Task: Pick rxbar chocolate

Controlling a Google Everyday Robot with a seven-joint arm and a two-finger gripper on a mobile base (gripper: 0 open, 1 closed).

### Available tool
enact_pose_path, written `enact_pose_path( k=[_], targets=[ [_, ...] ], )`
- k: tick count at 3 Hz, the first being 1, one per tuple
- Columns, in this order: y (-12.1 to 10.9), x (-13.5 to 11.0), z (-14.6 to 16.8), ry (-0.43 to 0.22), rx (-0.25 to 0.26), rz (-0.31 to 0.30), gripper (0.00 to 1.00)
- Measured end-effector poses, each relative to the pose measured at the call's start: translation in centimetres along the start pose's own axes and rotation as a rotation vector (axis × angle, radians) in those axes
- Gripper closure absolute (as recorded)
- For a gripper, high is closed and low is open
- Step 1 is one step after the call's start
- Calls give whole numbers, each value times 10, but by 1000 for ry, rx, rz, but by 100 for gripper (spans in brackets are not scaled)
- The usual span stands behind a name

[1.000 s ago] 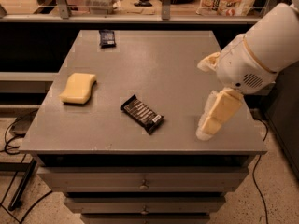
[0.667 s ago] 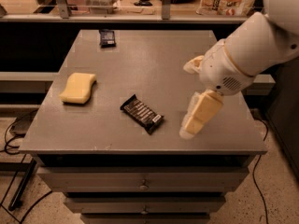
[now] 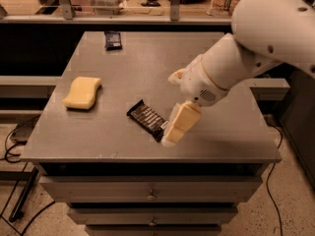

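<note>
The rxbar chocolate [image 3: 146,117] is a long, flat, dark wrapped bar with pale lettering. It lies at a slant on the grey table [image 3: 123,68], near the front middle. My gripper [image 3: 168,109] is open and hangs just right of the bar. Its lower cream finger [image 3: 179,124] points down and left, and its tip covers the bar's right end. The upper finger [image 3: 175,76] sits behind the bar, over bare table. The white arm reaches in from the upper right.
A yellow wavy sponge [image 3: 82,92] lies at the table's left. A small dark blue-black packet [image 3: 112,39] lies at the far edge. Drawers [image 3: 150,195] sit below the tabletop. Shelves with goods stand behind. Cables run on the floor at the left.
The arm and gripper have moved left across the table, from near the right edge to the bar's right end. The bar, sponge and packet have not moved.
</note>
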State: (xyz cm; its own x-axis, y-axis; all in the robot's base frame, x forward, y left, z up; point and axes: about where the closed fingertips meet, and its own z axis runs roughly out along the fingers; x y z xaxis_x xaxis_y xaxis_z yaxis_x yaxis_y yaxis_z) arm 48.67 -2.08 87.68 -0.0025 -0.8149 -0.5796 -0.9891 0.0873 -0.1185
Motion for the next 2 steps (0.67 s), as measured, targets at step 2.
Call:
enact_pose_path(
  k=[2],
  targets=[
    [-2,-3,59,-29,-90,23,0]
  ],
)
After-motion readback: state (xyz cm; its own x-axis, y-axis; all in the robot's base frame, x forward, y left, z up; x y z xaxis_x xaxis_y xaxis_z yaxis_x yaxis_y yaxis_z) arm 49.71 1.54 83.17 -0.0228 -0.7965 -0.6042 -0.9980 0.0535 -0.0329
